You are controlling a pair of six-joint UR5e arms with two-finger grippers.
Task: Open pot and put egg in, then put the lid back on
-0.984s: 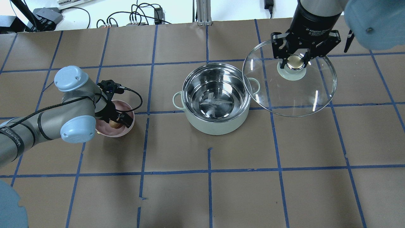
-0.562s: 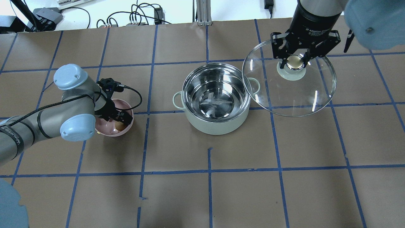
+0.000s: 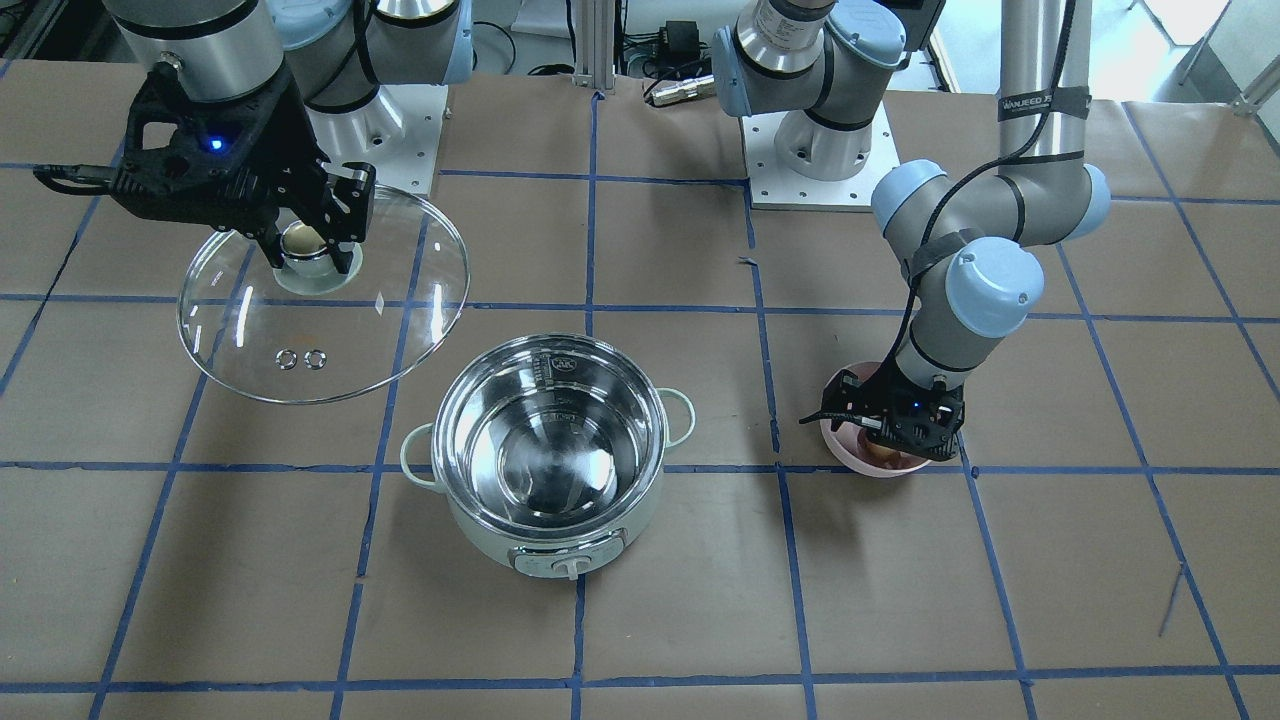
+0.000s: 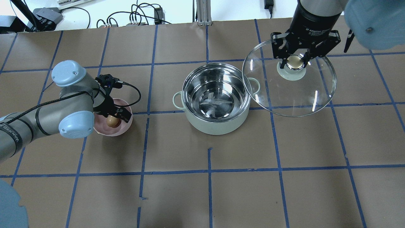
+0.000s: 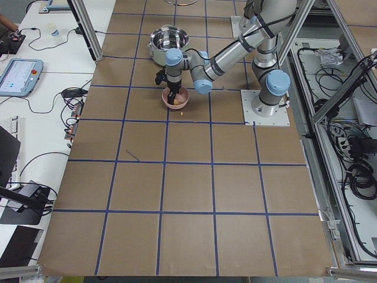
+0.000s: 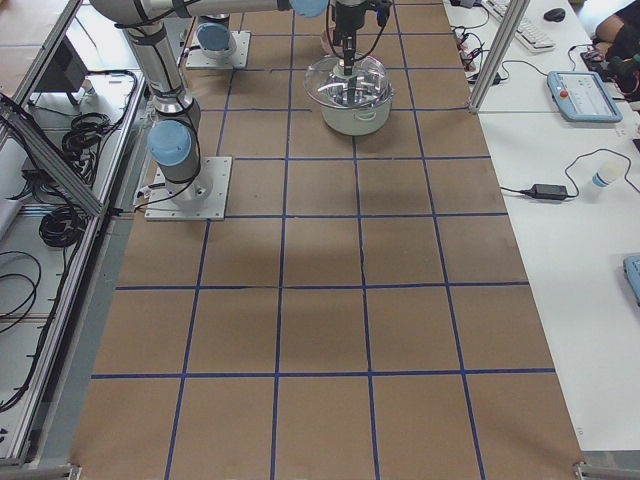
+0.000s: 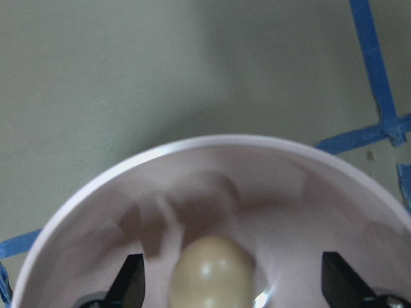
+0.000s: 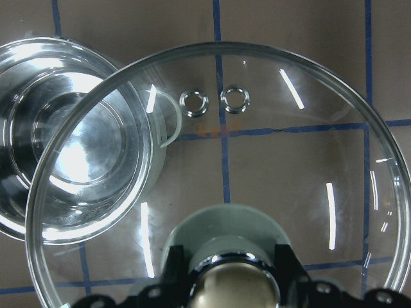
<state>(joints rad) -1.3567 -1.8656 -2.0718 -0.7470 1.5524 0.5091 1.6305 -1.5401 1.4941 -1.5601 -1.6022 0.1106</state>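
Observation:
The mint-green pot (image 4: pixel 215 126) stands open at mid-table, its steel inside empty; it also shows in the front view (image 3: pixel 560 540). My right gripper (image 4: pixel 295 61) is shut on the cream knob of the glass lid (image 4: pixel 291 95) and holds it in the air beside the pot, over its right handle. The lid also shows in the front view (image 3: pixel 320 320) and the right wrist view (image 8: pixel 276 167). The tan egg (image 4: pixel 110 121) lies in a pink bowl (image 4: pixel 125 128). My left gripper (image 4: pixel 114 116) is down in the bowl, open, with its fingers on either side of the egg (image 7: pixel 212 273).
The table is brown paper with a blue tape grid. A small tan bit (image 5: pixel 183 113) lies on the table beside the pink bowl (image 5: pixel 182 94). Cables and boxes sit beyond the far table edge (image 4: pixel 133 17). Both arm bases stand on plates at the robot side (image 3: pixel 810 150).
My left arm has shifted a little toward the far side, with the gripper still in the bowl. The egg has moved slightly inside the bowl. The right gripper and the lid have stayed still.

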